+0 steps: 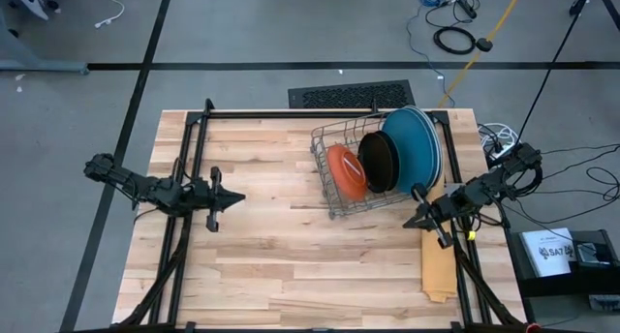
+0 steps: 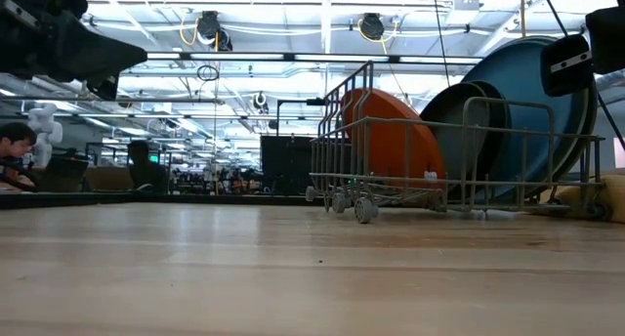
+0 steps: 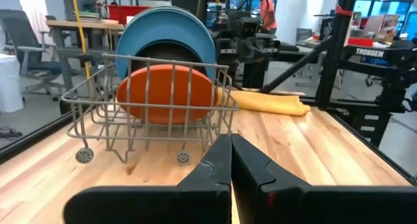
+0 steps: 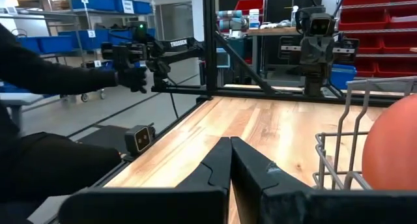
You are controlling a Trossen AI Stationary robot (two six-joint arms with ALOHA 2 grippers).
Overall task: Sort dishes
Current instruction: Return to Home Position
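A wire rack point(image 1: 373, 173) stands on the table's right half with plates on edge in it: an orange plate point(image 1: 345, 171) at its left end, a black plate point(image 1: 378, 162) behind it, then large blue plates point(image 1: 412, 147) at the right end. They also show in the low view point(image 2: 391, 141) and the left wrist view point(image 3: 166, 94). My left gripper point(image 1: 235, 197) is shut and empty over the table's left half, pointing at the rack. My right gripper point(image 1: 411, 220) is shut and empty just off the rack's near right corner.
A yellow cloth point(image 1: 438, 265) lies along the table's right edge near my right arm. Black frame bars point(image 1: 291, 112) run along the far edge and both sides. Bare wood point(image 1: 310, 256) lies between the arms and in front of the rack.
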